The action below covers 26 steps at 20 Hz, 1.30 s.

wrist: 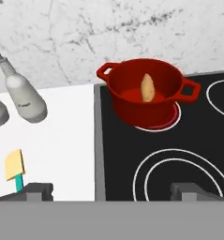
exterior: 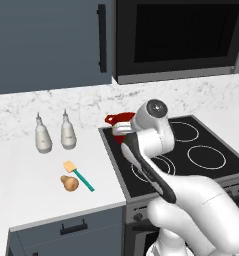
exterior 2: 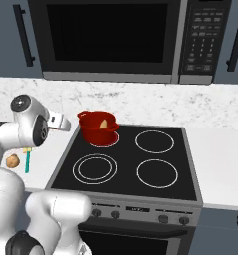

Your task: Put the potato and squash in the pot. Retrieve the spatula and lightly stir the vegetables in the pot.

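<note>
Potato (wrist: 147,88) lies inside the red pot (wrist: 127,101), which sits on the far left burner of the black stove (exterior 2: 125,169). Squash (exterior: 69,183) rests on the white surface (exterior: 36,185) left of the stove, touching or just beside the spatula (exterior: 79,176). The claw (wrist: 113,191) hangs empty near the stove's left edge, its fingers (wrist: 36,191) spread wide apart. Two white bottles (exterior: 43,137) stand farther back on the surface.

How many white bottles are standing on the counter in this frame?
2. The left bottle and the right bottle stand side by side on the white counter, near the marble backsplash, left of the stove. Nothing suggests a third behind the arm, though it hides some stovetop.
</note>
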{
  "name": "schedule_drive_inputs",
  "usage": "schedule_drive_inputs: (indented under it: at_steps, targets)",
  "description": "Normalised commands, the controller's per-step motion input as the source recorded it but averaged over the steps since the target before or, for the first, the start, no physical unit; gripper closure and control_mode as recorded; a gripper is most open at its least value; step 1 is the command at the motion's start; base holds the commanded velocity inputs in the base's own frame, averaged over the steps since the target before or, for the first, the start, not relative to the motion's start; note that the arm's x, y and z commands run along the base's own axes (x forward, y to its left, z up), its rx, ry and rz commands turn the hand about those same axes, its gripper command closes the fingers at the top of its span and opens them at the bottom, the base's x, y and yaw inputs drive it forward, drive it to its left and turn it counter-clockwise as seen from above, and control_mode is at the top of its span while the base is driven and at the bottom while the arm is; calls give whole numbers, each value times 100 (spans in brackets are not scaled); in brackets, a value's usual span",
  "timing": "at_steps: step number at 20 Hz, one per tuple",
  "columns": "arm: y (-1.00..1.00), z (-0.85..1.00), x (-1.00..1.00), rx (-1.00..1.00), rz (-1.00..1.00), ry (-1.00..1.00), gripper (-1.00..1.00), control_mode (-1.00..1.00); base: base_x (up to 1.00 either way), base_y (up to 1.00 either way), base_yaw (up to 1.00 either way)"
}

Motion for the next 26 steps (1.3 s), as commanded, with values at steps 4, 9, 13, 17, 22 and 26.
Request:
schedule_drive_inputs:
  at_steps: [4,9,13,17,22,26]
  targets:
    - [100,-11,-78,-17,27,1,-100,-100,0,0,0]
    - [100,-9,-40,-12,26,13,-100,-100,0,0,0]
    - [100,-1,-9,-8,20,21,-100,-100,0,0,0]
    - [100,-13,0,-11,10,23,-100,-100,0,0,0]
    - [76,-26,0,-18,0,15,-100,-100,0,0,0]
    - [21,-29,0,-18,-1,3,-100,-100,0,0,0]
